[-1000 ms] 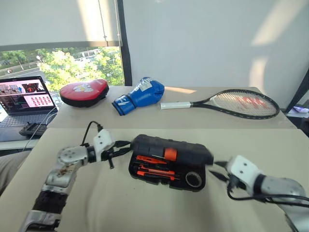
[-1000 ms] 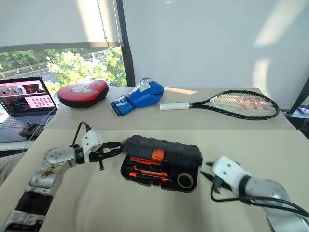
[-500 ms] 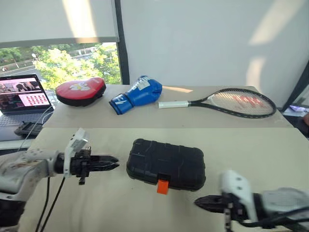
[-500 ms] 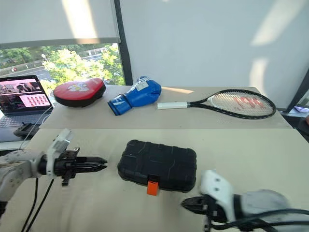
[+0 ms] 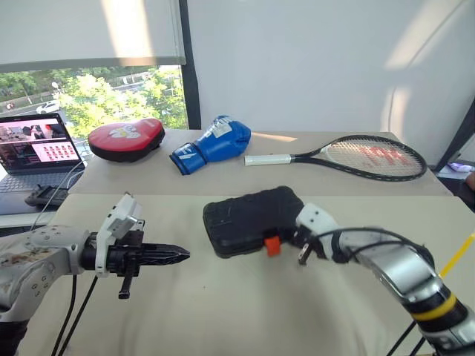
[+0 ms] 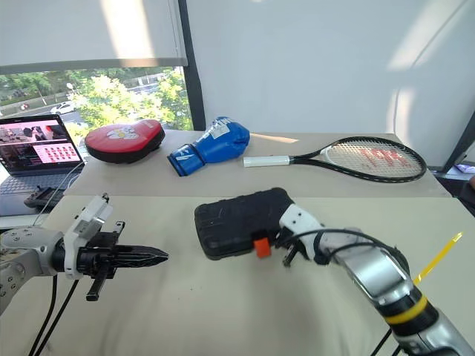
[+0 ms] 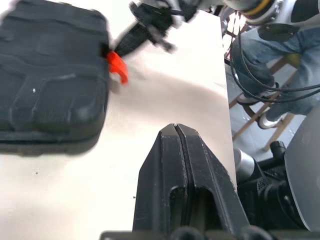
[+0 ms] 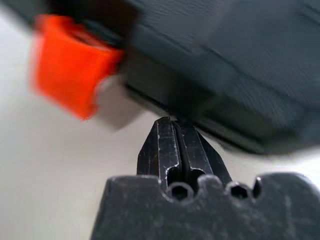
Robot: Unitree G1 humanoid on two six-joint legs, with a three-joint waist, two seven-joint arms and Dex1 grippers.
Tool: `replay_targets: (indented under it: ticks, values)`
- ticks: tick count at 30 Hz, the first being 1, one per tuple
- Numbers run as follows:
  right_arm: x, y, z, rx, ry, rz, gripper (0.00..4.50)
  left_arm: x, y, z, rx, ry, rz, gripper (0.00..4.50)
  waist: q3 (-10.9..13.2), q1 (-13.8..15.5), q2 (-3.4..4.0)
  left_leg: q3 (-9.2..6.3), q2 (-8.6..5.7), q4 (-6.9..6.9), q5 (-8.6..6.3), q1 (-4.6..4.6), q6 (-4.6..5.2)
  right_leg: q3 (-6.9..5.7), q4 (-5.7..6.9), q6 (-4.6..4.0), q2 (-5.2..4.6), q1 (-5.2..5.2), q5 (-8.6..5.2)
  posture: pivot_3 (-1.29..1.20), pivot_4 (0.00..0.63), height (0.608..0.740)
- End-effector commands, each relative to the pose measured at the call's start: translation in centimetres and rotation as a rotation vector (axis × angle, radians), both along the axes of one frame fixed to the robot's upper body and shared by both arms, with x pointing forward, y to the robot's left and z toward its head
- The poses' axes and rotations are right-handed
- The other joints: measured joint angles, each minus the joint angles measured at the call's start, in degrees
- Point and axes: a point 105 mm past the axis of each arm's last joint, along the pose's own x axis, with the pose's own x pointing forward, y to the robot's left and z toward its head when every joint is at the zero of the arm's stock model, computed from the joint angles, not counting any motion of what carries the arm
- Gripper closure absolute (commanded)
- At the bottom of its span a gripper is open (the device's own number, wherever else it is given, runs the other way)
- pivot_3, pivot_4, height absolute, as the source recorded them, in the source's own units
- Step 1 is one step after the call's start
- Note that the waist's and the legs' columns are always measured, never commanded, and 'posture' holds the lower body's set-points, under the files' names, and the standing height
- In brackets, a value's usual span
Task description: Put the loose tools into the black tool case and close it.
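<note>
On the near beige cloth-covered table (image 5: 223, 311) lies the black moulded-plastic tool case (image 5: 249, 220), lid closed, orange latch (image 5: 272, 245) facing the robot. Behind, a second table (image 5: 334, 182) by the window carries a red oval punch pad (image 5: 127, 139), blue boxing glove (image 5: 214, 144), black racket (image 5: 364, 157) (laptop (image 5: 37, 152) at far left). Right gripper (image 8: 169, 131), fingers pressed together, sits against the case edge beside the latch; left gripper (image 5: 182, 254), likewise closed and empty, hovers apart.

A black tool case (image 5: 251, 221) lay closed and flat on the beige table (image 5: 223, 311), turned at a slight angle. Its ribbed moulded lid faced up (no tools visible), with a small orange latch (image 5: 272, 245) at the near edge.
</note>
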Motion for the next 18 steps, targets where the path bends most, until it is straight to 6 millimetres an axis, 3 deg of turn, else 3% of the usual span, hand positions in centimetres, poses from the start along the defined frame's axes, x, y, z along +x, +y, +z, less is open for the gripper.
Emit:
replay_targets:
  ticks: [1, 2, 3, 6, 11, 15, 17, 18]
  values:
    - [1.9, 0.3, 2.3, 0.037, -0.064, 0.041, 4.50, 0.2, -1.1, 1.1, -0.011, -0.082, -0.023, 4.46, 0.0, -0.1, 0.01, -0.01, 0.02, -0.04, 0.01, 0.02, -0.03, -0.01, 0.03, -0.01, 0.01, -0.02, 0.00, 0.00, 0.150, 0.740]
    - [1.5, 0.5, 2.9, 0.088, -0.037, 0.068, 4.50, 0.6, -1.5, 1.2, -0.011, -0.107, -0.016, 4.46, 0.0, -0.1, 0.02, 0.00, 0.04, -0.03, 0.04, 0.00, -0.08, 0.00, 0.02, -0.02, 0.07, -0.03, 0.01, 0.00, 0.150, 0.740]
    - [0.8, 0.5, 3.3, 0.123, -0.009, 0.097, 4.21, 1.1, -1.9, 1.2, -0.004, -0.129, -0.004, 4.49, 0.0, 0.0, 0.02, -0.01, 0.03, -0.05, 0.05, -0.09, -0.07, -0.02, 0.00, -0.02, 0.08, -0.09, 0.01, 0.00, 0.150, 0.740]
    - [-2.0, 0.1, 3.6, 0.193, 0.038, 0.116, 3.39, 2.7, -3.0, 0.9, -0.002, -0.170, 0.021, 3.78, 0.0, 0.3, 0.05, -0.06, 0.03, -0.06, 0.03, -0.16, -0.04, -0.10, -0.05, 0.00, 0.06, -0.08, 0.01, 0.00, 0.150, 0.740]
    - [-6.4, 0.1, 4.0, 0.336, 0.033, 0.044, 1.75, 6.2, -5.8, -0.6, 0.040, -0.227, 0.069, 2.03, 0.0, 0.8, 0.04, -0.11, -0.02, -0.02, -0.17, -0.21, 0.24, -0.18, -0.05, 0.14, 0.02, 0.11, -0.01, 0.00, 0.150, 0.740]
    - [-7.0, 0.9, 3.7, 0.435, 0.001, -0.068, 0.34, 9.5, -7.6, -2.2, 0.072, -0.220, 0.161, 0.56, 0.0, 0.7, 0.03, -0.08, -0.12, 0.11, -0.24, -0.20, 0.36, -0.05, -0.09, 0.28, -0.03, 0.14, 0.06, 0.00, 0.150, 0.740]
    - [-6.9, 1.3, 3.2, 0.446, -0.006, -0.106, 0.34, 10.1, -8.9, -3.0, 0.079, -0.201, 0.143, 0.05, 0.0, 0.5, 0.01, -0.08, -0.16, 0.09, -0.24, -0.09, 0.36, 0.05, -0.08, 0.30, -0.08, 0.17, 0.08, 0.00, 0.150, 0.740]
    - [-6.6, 1.5, 3.1, 0.467, -0.012, -0.135, 0.34, 10.5, -9.3, -3.4, 0.084, -0.188, 0.150, 0.05, 0.0, 0.4, 0.01, -0.08, -0.17, 0.12, -0.24, -0.07, 0.36, 0.03, -0.08, 0.31, -0.08, 0.16, 0.07, 0.00, 0.150, 0.740]
